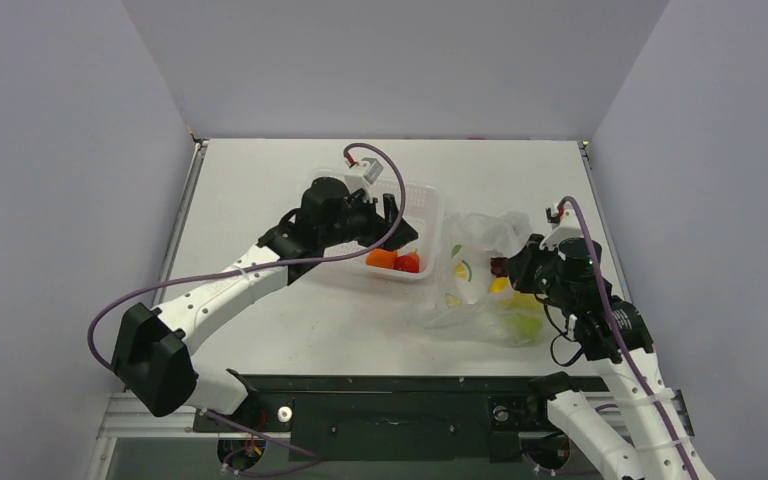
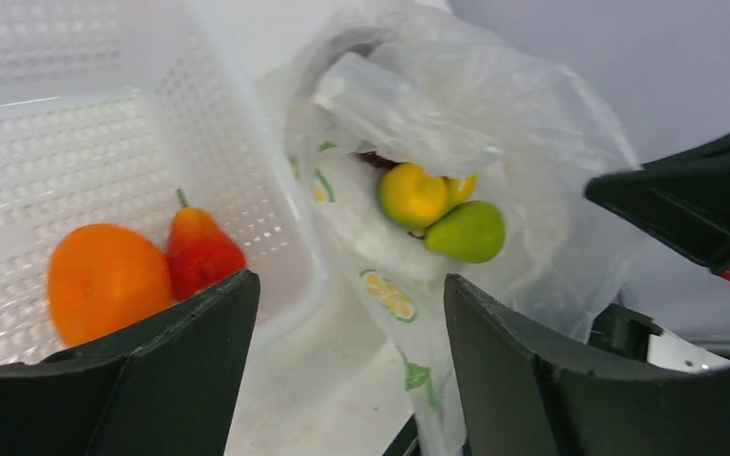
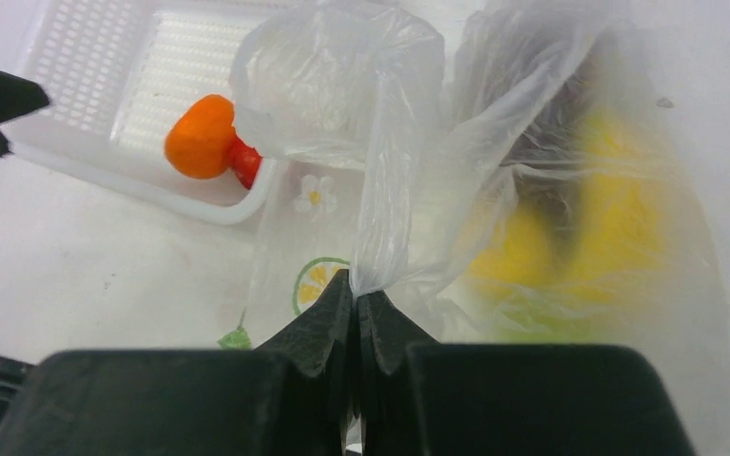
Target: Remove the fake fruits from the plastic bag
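Observation:
The clear plastic bag (image 1: 485,285) lies right of the white basket (image 1: 428,215). My right gripper (image 3: 355,294) is shut on a twisted fold of the bag (image 3: 380,218) and holds it up. Inside the bag are a small yellow fruit (image 2: 413,196), a green pear (image 2: 467,231), a bit of the yellow banana (image 2: 463,187) and dark grapes (image 1: 500,266). The orange (image 2: 106,280) and the small red fruit (image 2: 201,255) lie in the basket. My left gripper (image 2: 350,313) is open and empty over the basket's near right corner, facing the bag's mouth.
The white perforated basket (image 2: 76,142) stands mid-table, close against the bag. Grey walls enclose the table on three sides. The right arm (image 1: 600,320) reaches in from the bottom right, beside the bag.

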